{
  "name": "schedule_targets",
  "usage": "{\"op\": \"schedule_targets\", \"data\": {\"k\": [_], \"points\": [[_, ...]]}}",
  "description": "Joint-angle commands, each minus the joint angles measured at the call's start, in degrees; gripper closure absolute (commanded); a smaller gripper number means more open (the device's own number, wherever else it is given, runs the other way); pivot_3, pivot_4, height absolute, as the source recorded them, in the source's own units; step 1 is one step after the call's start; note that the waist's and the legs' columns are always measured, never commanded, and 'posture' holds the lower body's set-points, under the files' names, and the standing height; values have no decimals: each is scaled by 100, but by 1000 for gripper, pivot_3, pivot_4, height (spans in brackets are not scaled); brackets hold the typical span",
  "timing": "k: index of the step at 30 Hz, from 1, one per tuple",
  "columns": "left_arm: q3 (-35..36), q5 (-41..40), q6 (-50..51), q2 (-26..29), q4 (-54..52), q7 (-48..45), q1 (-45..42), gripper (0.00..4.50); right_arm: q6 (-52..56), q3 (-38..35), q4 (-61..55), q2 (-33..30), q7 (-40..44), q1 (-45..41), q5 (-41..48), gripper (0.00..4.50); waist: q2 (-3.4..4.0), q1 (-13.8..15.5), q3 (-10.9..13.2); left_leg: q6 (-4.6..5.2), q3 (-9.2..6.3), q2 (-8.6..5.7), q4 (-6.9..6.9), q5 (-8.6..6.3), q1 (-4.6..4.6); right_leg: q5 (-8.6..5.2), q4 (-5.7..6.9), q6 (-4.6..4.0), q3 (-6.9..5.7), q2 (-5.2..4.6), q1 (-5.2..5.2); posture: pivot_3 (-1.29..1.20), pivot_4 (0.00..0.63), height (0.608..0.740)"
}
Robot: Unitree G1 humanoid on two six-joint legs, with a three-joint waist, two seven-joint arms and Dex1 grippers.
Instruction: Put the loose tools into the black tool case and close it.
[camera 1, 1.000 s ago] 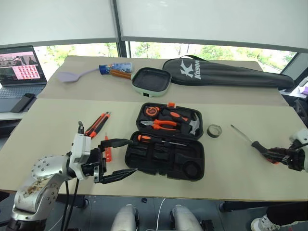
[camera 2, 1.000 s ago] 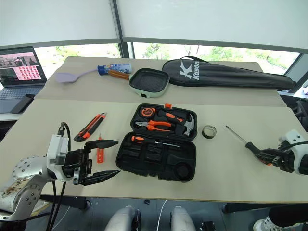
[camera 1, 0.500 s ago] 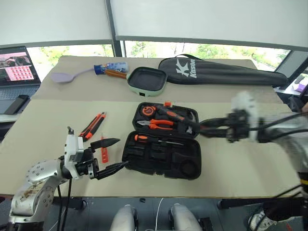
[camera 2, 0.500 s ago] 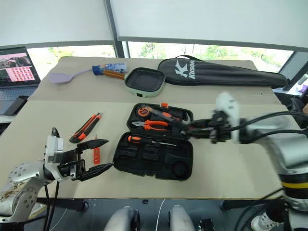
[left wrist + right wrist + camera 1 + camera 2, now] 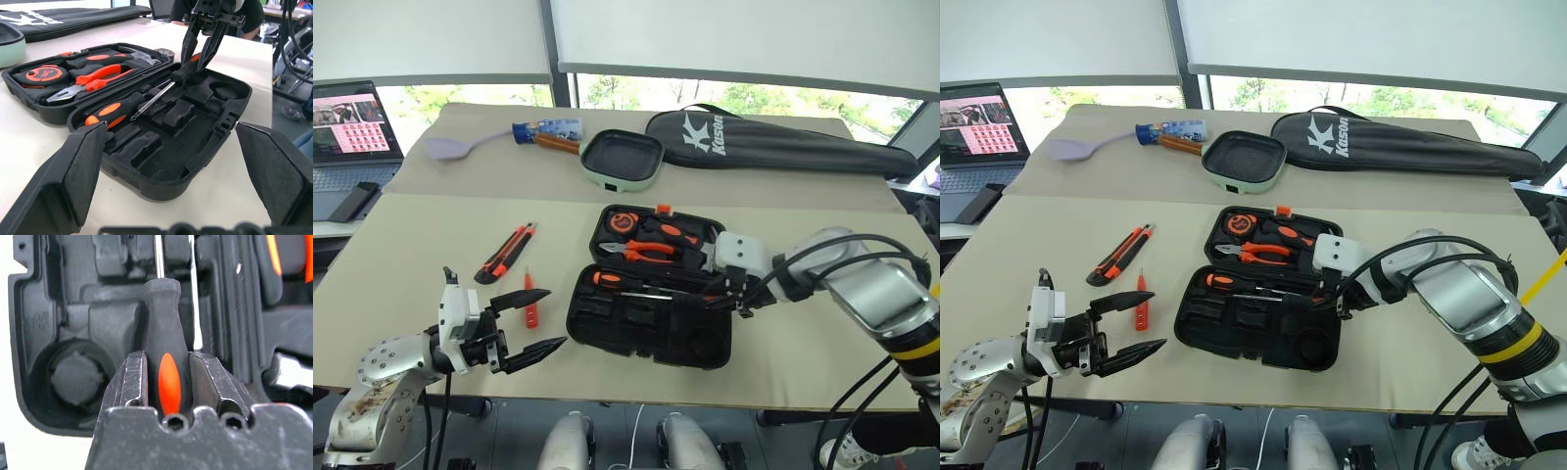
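The left gripper (image 5: pixel 536 323) hangs at the table's near edge with its fingers spread wide and nothing between them, pointing toward the case (image 5: pixel 651 328). The tester (image 5: pixel 530 297) lies just beyond its upper finger, apart from it, and the knife (image 5: pixel 505 254) lies a little farther back on the same side.

The case lies open in the middle of the table (image 5: pixel 431 235). One screwdriver (image 5: pixel 636 285) already lies in the near half. The right gripper (image 5: pixel 1324 299) is over that same half, its fingers closed narrowly on the black-and-orange handle of a second screwdriver (image 5: pixel 166 367). In the right wrist view the shaft runs away from the fingers across the moulded recesses, beside the round recess. The left wrist view shows the handle tip down at the case, between the two black fingers. The far half holds pliers (image 5: pixel 646 252), a tape measure (image 5: pixel 623 222) and a hammer (image 5: pixel 690 238).

The table has a plain tan top. Farther back lie a green pan (image 5: pixel 622 160), a lilac spatula (image 5: pixel 460 148), and a long black bag (image 5: pixel 773 145). A laptop (image 5: pixel 347 132) stands off the far left corner, with windows behind.

A second ago the right gripper held this screwdriver out at the right edge of the table, well apart from the case; now it is over the case. The left gripper has kept wide, drawing slightly back from the case.
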Motion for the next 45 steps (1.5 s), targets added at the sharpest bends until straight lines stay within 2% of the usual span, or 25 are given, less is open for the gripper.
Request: {"op": "schedule_targets", "data": {"k": [1,10,15,17,18,22,24,26,31,33,37,45], "points": [[24,-2,-124,-20,4,-22,-30,0,-2,-172,-47,157,-44,71,-47,3546,-1,-16,-1,0,0,0,0,0,0,0,0,0,1,0,0,0,150,740],[-40,29,-126,-38,-66,-2,-51,0,12,-94,-8,494,-89,167,-195,3546,-5,-19,-3,-1,0,2,3,0,4,2,4,-3,1,3,3,0,150,740],[-55,31,-112,-46,-129,35,-39,0,-53,12,125,446,-9,142,-379,3546,-5,-19,-3,0,0,2,3,0,4,2,4,-3,1,3,3,0,150,740],[-71,43,-120,-57,-149,55,-28,0,-48,37,131,354,146,140,-387,2535,-5,-18,-3,0,0,2,4,0,5,2,4,-3,1,3,4,0,150,740],[-82,50,-122,-63,-149,66,-33,0,-130,-94,165,419,117,134,-346,2332,-5,-15,-3,0,0,2,4,0,5,2,4,-3,1,3,4,0,150,740],[-98,47,-120,-67,-126,100,-77,0,-801,-693,368,533,212,113,-136,979,-7,-11,-3,-1,0,2,8,0,4,2,5,-3,0,3,5,0,150,740],[-75,40,-128,-60,-97,106,-82,0,-1008,-1201,382,440,745,312,432,979,-8,-1,-3,0,-1,2,8,0,4,2,6,-3,0,4,5,0,150,740],[-49,40,-138,-49,-48,103,-93,0,-1381,-1532,548,585,864,459,653,979,-8,13,-3,0,-2,1,8,0,4,2,4,-2,-2,3,10,0,150,740],[-82,44,-90,-41,-25,149,-183,0,-1918,-1440,948,1258,442,633,386,2389,-11,-31,-4,-1,-2,5,12,1,14,6,6,-6,-1,8,18,0,150,740],[-82,38,-61,-16,-10,137,-220,0,-2113,-1305,1101,1474,341,680,207,3179,-11,-36,-4,-2,-1,5,12,2,15,7,13,-7,0,12,16,0,150,740],[-44,46,-29,45,3,120,-216,0,-2277,-1083,1369,1749,260,733,-52,4458,-11,-23,-4,-4,0,4,14,3,12,7,16,-7,1,10,12,0,150,740],[-111,196,-38,132,-118,161,-33,0,-2784,-656,1901,1852,379,705,-617,4493,-11,-10,-5,-4,17,4,20,3,19,9,15,-5,-1,10,22,0,150,740]]}}
